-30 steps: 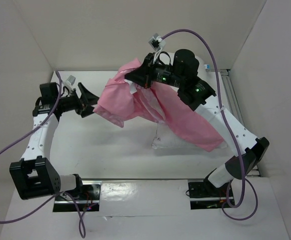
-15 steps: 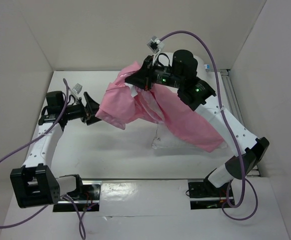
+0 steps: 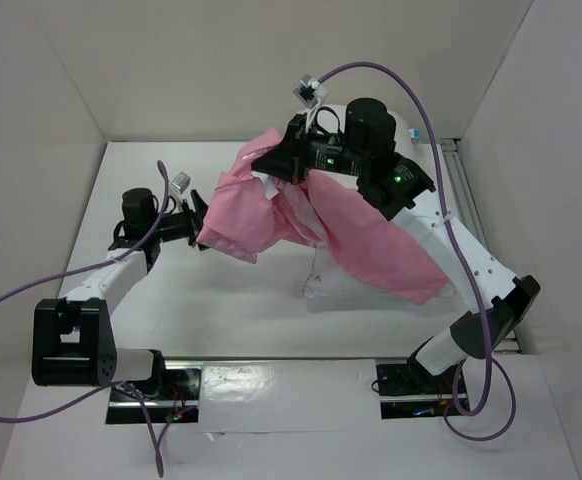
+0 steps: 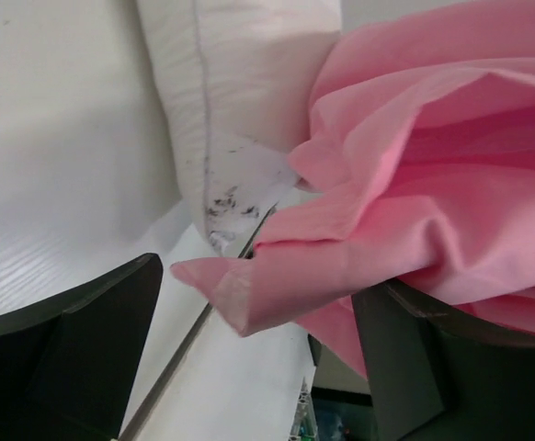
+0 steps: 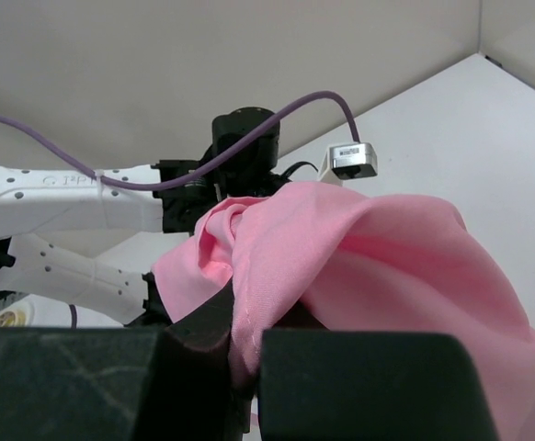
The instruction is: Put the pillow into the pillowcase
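At the upper centre of the overhead frame the right pincer (image 3: 271, 165) pinches the pillowcase (image 3: 371, 240) aloft. Its drooping corner sits between the wide-spread jaws of the left pincer (image 4: 249, 308), the nearer arm. The pillow (image 4: 244, 83) lies on the worktop (image 3: 221, 300) just beyond.

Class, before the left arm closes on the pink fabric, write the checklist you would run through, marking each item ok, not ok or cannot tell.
1. Hold: right gripper shut on the pillowcase, which hangs lifted: ok.
2. Ready: left gripper open: ok.
3. Pillowcase edge lies between the left fingers: ok.
4. Only one layer lies between them: cannot tell.
5. Pillowcase mouth spread open: not ok, the fabric is bunched.
6. The pillow is free of both grippers: ok.
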You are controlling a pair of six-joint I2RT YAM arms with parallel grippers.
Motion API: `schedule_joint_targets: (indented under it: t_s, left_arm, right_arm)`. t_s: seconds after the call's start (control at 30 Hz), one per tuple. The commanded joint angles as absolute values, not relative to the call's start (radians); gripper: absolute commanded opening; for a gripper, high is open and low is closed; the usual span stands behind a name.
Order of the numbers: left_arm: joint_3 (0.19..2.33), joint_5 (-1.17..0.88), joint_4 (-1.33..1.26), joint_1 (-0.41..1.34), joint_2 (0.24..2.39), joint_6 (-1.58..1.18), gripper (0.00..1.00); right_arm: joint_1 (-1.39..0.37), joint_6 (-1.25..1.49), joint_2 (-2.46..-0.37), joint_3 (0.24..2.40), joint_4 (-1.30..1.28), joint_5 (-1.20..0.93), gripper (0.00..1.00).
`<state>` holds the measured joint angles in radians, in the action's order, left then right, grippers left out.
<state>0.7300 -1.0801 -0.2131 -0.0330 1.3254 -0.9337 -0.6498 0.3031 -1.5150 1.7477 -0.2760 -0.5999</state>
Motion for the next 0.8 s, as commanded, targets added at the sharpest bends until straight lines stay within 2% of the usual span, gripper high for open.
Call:
schedule_joint_targets:
  t_s: [0.0,0.03,0.1,0.13,0.23,0.27,0.4,0.53,0.57,0.67,0.77]
  left_arm:
    - [0.726,-1.132,-0.491,-0.017,1.324,-1.066,0.94]
    - [0.726,-1.132,-0.541,-0.008,1.324,-1.078,0.89]
    - [0.726,-1.123,-0.558,-0.008,1.324,-1.100,0.73]
    - [0.754,-1.123,-0.558,-0.008,1.324,-1.100,0.49]
    - [0.834,-1.112,-0.476,-0.035,1.324,-1.060,0.07]
    - [0.859,-1.112,-0.442,-0.047,1.324,-1.049,0.00]
    - [1.020,-1.060,-0.300,-0.147,1.324,-1.031,0.00]
    - [1.323,-1.039,-0.181,-0.242,1.418,-1.000,0.00]
    - [1.445,-1.039,-0.161,-0.261,1.440,-1.027,0.00]
    - [1.595,-1.049,-0.237,-0.345,1.498,-1.118,0.00]
    - [1.751,-1.071,-0.383,-0.446,1.519,-1.285,0.00]
  right_arm:
    - [-0.644,0.305,-1.493,1.781,-0.261,-0.621,0.00]
    - [-0.644,0.305,-1.493,1.781,-0.270,-0.621,0.00]
    - [-0.644,0.305,-1.502,1.781,-0.279,-0.621,0.00]
    - [-0.635,0.305,-1.502,1.781,-0.291,-0.621,0.00]
    - [-0.624,0.296,-1.502,1.790,-0.331,-0.611,0.00]
    - [-0.597,0.296,-1.515,1.819,-0.343,-0.611,0.00]
    - [-0.530,0.265,-1.583,1.923,-0.402,-0.620,0.00]
    - [-0.419,0.264,-1.759,2.123,-0.388,-0.692,0.00]
    - [-0.381,0.279,-1.796,2.229,-0.356,-0.718,0.00]
    - [-0.336,0.357,-1.922,2.350,-0.205,-0.803,0.00]
    - [-0.305,0.529,-1.986,2.410,0.116,-0.841,0.00]
